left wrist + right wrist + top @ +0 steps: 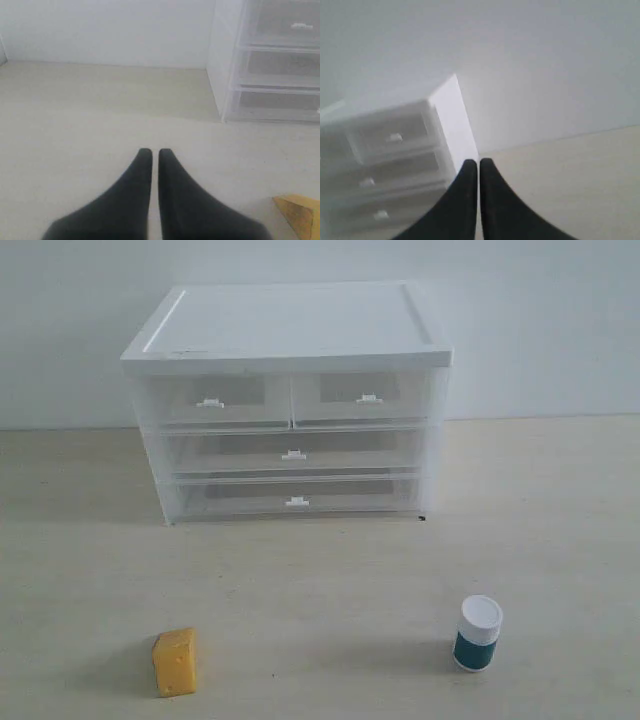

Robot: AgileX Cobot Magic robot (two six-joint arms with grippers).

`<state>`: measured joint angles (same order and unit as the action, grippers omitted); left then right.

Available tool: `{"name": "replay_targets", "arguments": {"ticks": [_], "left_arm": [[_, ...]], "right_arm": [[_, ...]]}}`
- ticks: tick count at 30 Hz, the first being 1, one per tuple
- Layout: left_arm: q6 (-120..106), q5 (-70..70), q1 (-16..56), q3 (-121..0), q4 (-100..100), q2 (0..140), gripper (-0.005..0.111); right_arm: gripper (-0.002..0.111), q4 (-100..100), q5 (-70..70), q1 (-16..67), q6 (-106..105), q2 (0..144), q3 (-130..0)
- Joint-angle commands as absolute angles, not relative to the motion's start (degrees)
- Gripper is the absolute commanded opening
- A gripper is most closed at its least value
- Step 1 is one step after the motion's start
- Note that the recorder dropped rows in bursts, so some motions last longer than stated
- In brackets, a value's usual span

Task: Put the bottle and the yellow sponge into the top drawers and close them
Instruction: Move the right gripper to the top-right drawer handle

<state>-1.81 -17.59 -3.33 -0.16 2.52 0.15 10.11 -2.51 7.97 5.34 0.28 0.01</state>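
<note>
Drawers seemingly closed behind sponge and bottle; left hand, right hand pinched empty.

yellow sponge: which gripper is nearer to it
Left. The left gripper has the yellow sponge in its view; the right gripper faces the cabinet, with no sponge in its view.

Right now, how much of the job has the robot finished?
Nothing is done yet. The bottle and the yellow sponge sit on the table, and both top drawers are shut. Nothing is in hand: the left gripper and right gripper are shut, empty. Left: open drawers, load both things, close them.
</note>
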Motion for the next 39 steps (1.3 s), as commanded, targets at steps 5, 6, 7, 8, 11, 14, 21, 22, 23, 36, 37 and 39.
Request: {"name": "replay_targets", "arguments": {"ticks": [5,6,7,8,11,14,21,22,23,36,37,39], "left_arm": [[-1.93,-17.63,-3.42,0.00,2.31,0.00,0.004],[-1.93,-17.63,-3.42,0.00,2.31,0.00,0.004],[-1.93,-17.63,-3.42,0.00,2.31,0.00,0.004],[-1.93,-17.63,-3.42,0.00,2.31,0.00,0.004],[-1.93,-17.63,-3.42,0.00,2.31,0.00,0.004],[-1.93,-17.63,-3.42,0.00,2.31,0.00,0.004],[-1.93,-17.63,-3.42,0.00,2.31,0.00,0.004],[-1.93,-17.63,-3.42,0.00,2.31,0.00,0.004],[-1.93,-17.63,-3.42,0.00,2.31,0.00,0.004],[-1.93,-17.63,-3.42,0.00,2.31,0.00,0.004],[-1.93,-17.63,-3.42,0.00,2.31,0.00,0.004],[-1.93,-17.63,-3.42,0.00,2.31,0.00,0.004]], "right_arm": [[0.000,10.72,-15.66,9.14,14.59,0.00,-0.23],[0.000,9.01,-15.66,9.38,15.75,0.00,-0.91],[0.000,7.06,-16.18,9.85,17.21,0.22,-1.80],[0.000,4.62,-16.97,10.27,18.97,1.32,-2.65],[0.000,-2.03,-18.97,11.38,26.67,5.98,-5.42],[0.000,-10.13,-20.91,12.70,33.08,12.97,-8.16],[0.000,-23.00,-38.45,13.23,38.93,35.59,-11.51],[0.000,-23.60,-40.06,13.23,38.93,37.63,-11.92],[0.000,-24.63,-42.00,13.23,38.93,41.01,-12.37],[0.000,-9.58,-46.13,29.11,15.70,67.11,-18.17],[0.000,-4.41,-45.58,32.21,9.61,68.50,-18.68],[0.000,8.79,-46.16,37.63,-2.62,71.28,-19.70]]}}
